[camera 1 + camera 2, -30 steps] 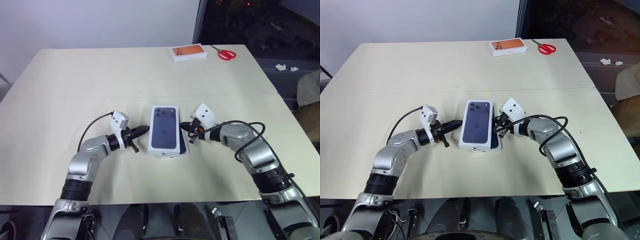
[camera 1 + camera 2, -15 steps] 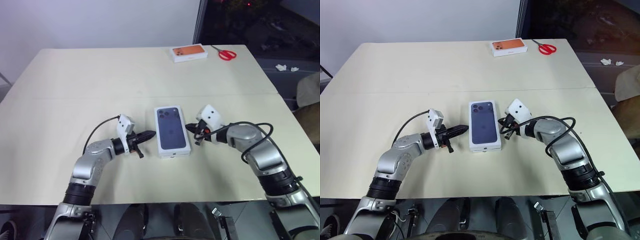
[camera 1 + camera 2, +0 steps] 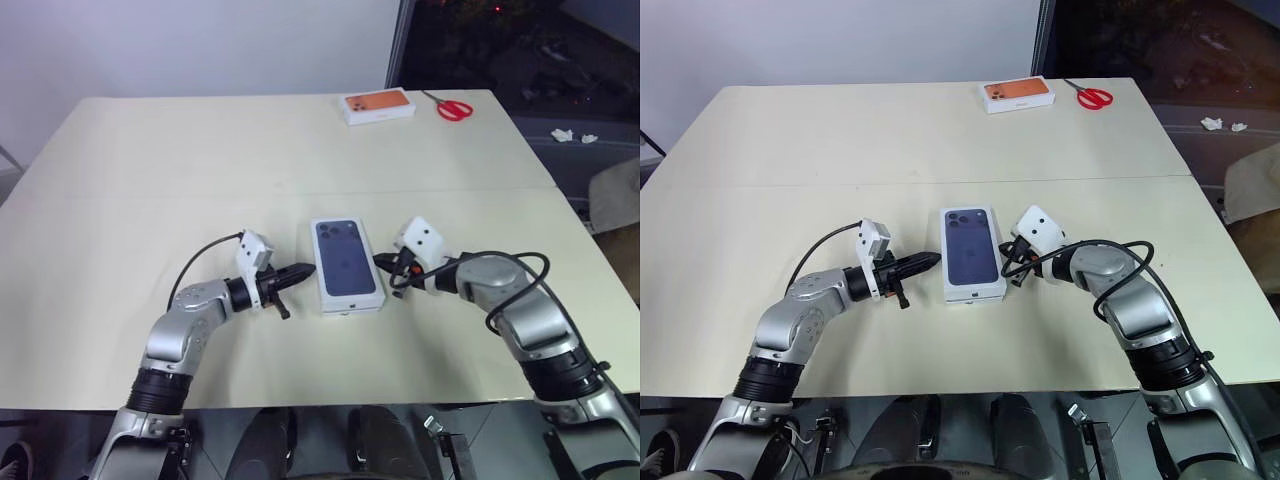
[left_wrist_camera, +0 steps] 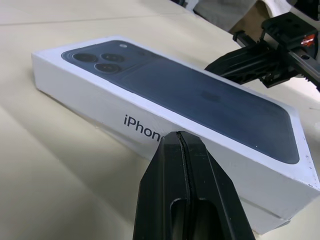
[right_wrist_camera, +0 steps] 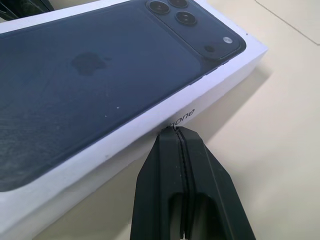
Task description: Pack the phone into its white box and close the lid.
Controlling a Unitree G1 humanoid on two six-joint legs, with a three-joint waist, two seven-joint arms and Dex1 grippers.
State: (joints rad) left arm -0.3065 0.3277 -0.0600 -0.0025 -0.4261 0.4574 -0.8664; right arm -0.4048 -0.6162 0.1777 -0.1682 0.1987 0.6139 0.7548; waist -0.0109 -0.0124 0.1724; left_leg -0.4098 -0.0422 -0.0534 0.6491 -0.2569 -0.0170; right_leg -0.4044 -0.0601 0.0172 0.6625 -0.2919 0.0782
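From my station I read the lid (image 3: 347,268) as seated: its printed dark blue phone face is up and it sits square on the table (image 3: 200,160), with only a thin sliver of the white box (image 4: 262,223) showing beneath one corner in the left wrist view. The phone itself is hidden — I judge it to be inside, but no view confirms that.

Taking the lid as landmark: the left gripper (image 3: 302,271) lies just beside its one long side, and the right gripper (image 3: 381,262) just beside the opposite long side. Both have their fingers pressed together, holding nothing. I judge they flank the box this way to square or press the lid from both sides, using closed tips as pushers instead of a grasp.

The head views show the overall layout, including an orange-printed box (image 3: 379,105) and red scissors (image 3: 449,106) well beyond the lid at the far table edge. The wrist views add what the head views cannot — the right tip appears to meet the lettered side wall, while the left tip stands near its wall; contact there I cannot tell.
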